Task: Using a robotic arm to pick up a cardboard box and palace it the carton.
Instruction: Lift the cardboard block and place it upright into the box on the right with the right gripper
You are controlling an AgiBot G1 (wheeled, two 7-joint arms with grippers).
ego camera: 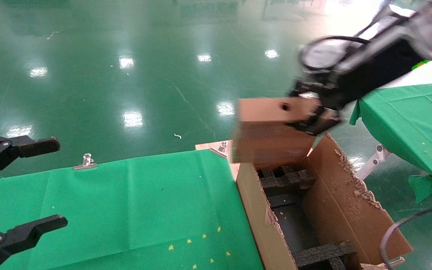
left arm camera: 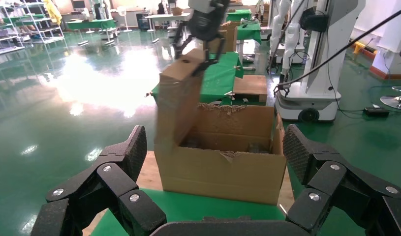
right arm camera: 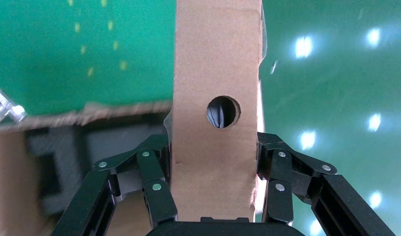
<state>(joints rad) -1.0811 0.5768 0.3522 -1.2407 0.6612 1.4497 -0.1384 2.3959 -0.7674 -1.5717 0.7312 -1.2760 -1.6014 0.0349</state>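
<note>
Green floor lies open beyond the carton point(ego camera: 351, 210); right pincer point(ego camera: 313, 120) clamps the cardboard box point(ego camera: 272, 131) above its far edge.

Cardboard box point(ego camera: 272, 129) above carton's point(ego camera: 351, 210) far end, table point(ego camera: 126, 210) to its left.

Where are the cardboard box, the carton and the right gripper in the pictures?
cardboard box point(ego camera: 272, 131): head view, its brown side face.
carton point(ego camera: 351, 210): head view, inner right wall.
right gripper point(right arm camera: 214, 182): right wrist view, between fingertips clamping the box.
</note>
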